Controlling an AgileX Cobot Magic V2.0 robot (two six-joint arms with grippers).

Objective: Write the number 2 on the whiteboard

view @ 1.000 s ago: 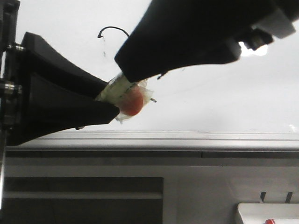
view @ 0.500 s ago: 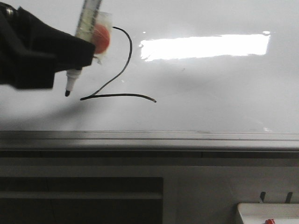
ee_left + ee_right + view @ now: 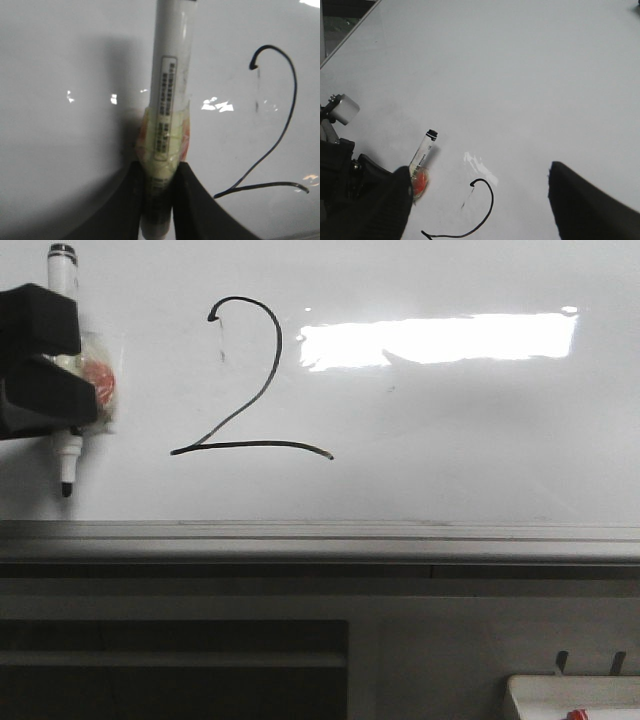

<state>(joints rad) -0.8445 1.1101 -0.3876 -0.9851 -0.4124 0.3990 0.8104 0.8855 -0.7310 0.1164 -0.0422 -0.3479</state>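
Handwritten number 2 [image 3: 248,380] on whiteboard [image 3: 470,430], marker [image 3: 169,110] label print (too small to read)

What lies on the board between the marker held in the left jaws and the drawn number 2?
Nothing but bare whiteboard. In the front view, the marker stands left of the number 2, with only glossy white surface between them.

Lab-like: whiteboard [image 3: 450,420] above grey metal rail [image 3: 320,540].

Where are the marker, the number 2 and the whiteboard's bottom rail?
marker [image 3: 67,455]: front view, on its white lower barrel.
number 2 [image 3: 243,410]: front view, on the diagonal stroke.
whiteboard [image 3: 400,538]: front view, on the silver-grey bottom rail.
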